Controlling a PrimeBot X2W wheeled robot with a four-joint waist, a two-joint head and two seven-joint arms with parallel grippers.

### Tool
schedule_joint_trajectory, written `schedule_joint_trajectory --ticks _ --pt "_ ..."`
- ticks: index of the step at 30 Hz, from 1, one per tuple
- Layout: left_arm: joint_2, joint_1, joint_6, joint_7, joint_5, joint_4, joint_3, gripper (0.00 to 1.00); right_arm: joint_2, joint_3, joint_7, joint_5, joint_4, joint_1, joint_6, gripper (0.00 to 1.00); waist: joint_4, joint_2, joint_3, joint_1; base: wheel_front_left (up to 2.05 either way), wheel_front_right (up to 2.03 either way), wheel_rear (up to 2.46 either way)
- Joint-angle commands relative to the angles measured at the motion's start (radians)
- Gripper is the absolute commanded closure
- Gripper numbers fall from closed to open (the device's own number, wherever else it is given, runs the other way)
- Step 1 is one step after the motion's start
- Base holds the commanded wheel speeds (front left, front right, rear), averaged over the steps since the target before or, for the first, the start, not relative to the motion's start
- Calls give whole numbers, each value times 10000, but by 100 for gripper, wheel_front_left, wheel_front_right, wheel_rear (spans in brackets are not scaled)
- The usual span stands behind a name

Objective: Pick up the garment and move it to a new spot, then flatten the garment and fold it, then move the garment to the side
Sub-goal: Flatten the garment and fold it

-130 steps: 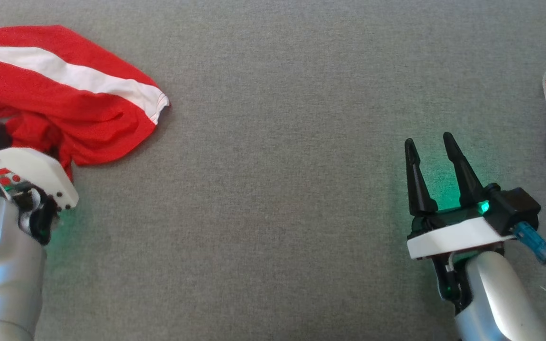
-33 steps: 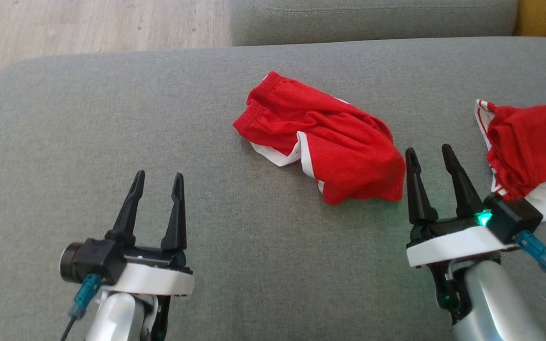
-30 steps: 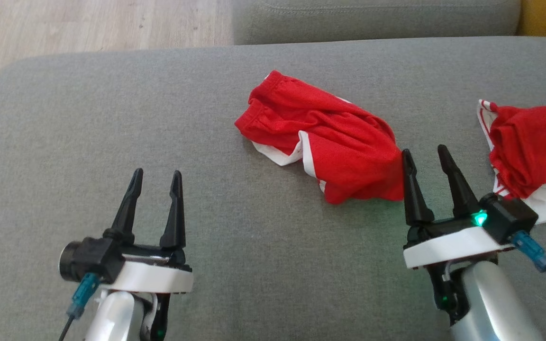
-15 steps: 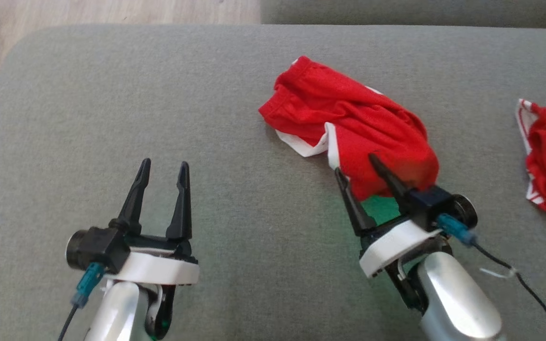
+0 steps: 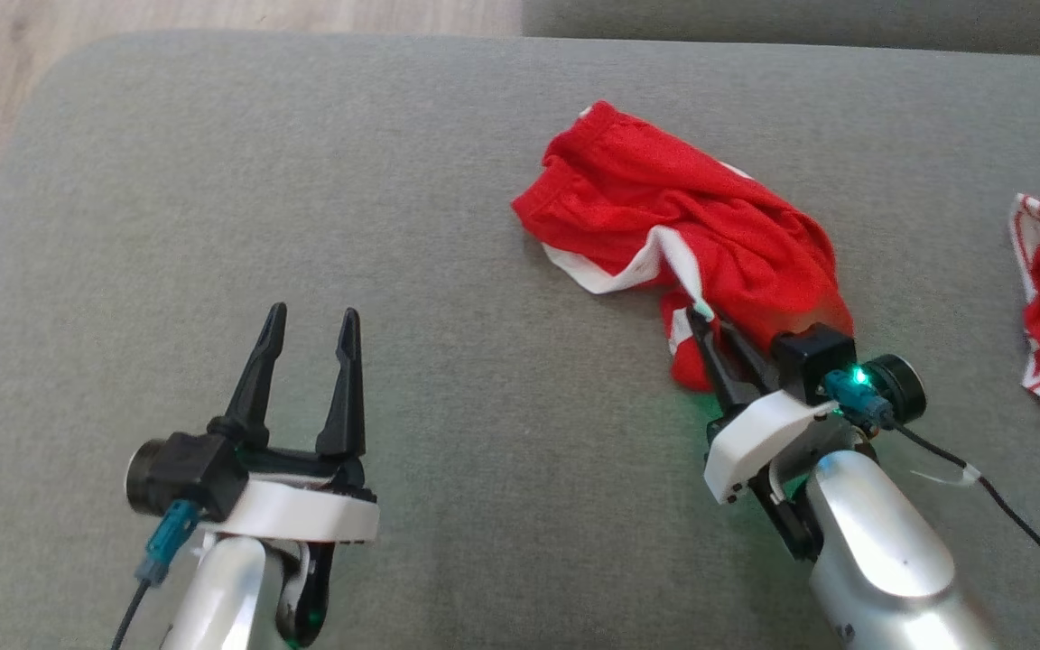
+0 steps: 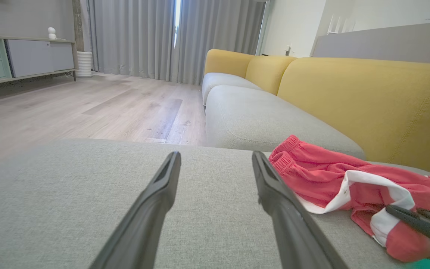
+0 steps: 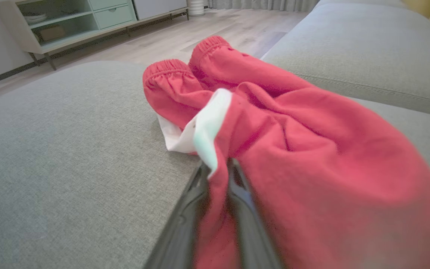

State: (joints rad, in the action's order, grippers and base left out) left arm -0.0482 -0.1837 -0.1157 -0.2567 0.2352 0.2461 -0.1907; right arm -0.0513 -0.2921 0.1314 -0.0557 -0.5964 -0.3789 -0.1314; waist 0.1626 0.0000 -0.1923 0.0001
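right claw (image 5: 702,323) pinching thin fold of red garment (image 5: 719,226) near white trim; may slip on lift. left claw (image 5: 308,318) spread, idle.

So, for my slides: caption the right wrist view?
Right gripper pinches red shorts by their white trim on grey sofa.

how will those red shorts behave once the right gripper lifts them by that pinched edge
Probably floppy: the red shorts lie crumpled in soft folds, so most should hang below the right gripper, which pinches only the white-trimmed edge. Likely light, being thin cloth. They may drag on the grey cushion unless raised high.
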Motion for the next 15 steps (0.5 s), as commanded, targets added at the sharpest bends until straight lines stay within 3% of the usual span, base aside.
schedule_joint_trajectory --ticks 1,7,15 --pt "-22 -405 -20 -51 -23 -306 373 0 11 -228 162 -108 198 -181 7 100 -210 0 69 -1 0 0 0" --pt "-21 -325 -21 -51 -57 -332 511 0 -102 -230 -5 -16 313 125 7 100 -960 0 353 -1 0 0 0" --pt "-21 -171 -23 -51 -10 -354 447 0 -1871 405 -1373 -96 1910 1321 7 100 -1592 0 836 -1 0 0 0"
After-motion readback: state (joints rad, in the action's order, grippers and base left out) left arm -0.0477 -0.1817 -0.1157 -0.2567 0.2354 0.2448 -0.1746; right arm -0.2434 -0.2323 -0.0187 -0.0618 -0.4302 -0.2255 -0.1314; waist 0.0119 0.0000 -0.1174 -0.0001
